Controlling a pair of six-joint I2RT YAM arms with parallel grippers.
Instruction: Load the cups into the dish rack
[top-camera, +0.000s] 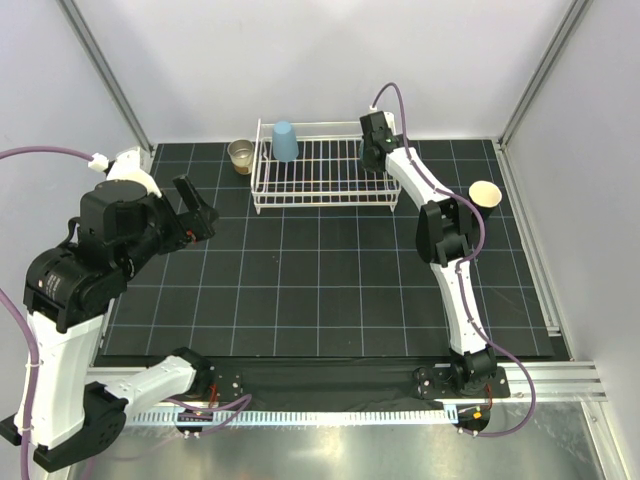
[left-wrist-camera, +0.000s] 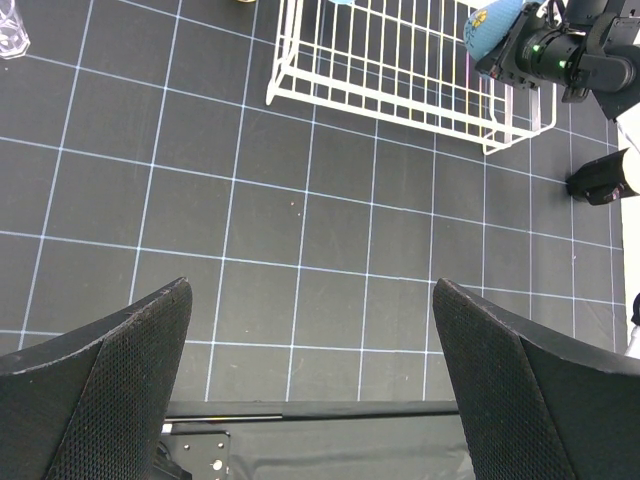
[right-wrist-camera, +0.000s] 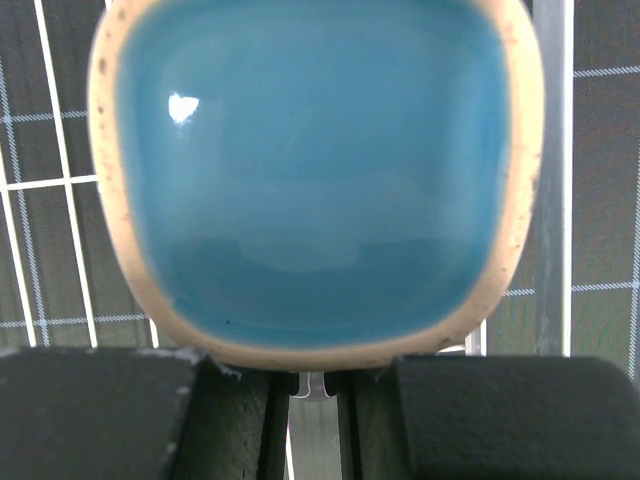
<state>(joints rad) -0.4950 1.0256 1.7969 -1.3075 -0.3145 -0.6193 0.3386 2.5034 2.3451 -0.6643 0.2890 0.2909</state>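
The white wire dish rack stands at the back of the mat. A light blue tumbler sits upside down in its left part. My right gripper hovers over the rack's right end, shut on the teal mug, whose blue inside fills the right wrist view. The mug also shows in the left wrist view above the rack. A tan metallic cup stands left of the rack. A black cup with a cream inside stands to its right. My left gripper is open and holds nothing.
A tiny clear glass stands on the mat at the far left. The black gridded mat stretches between the rack and the arm bases. Grey walls enclose the back and both sides.
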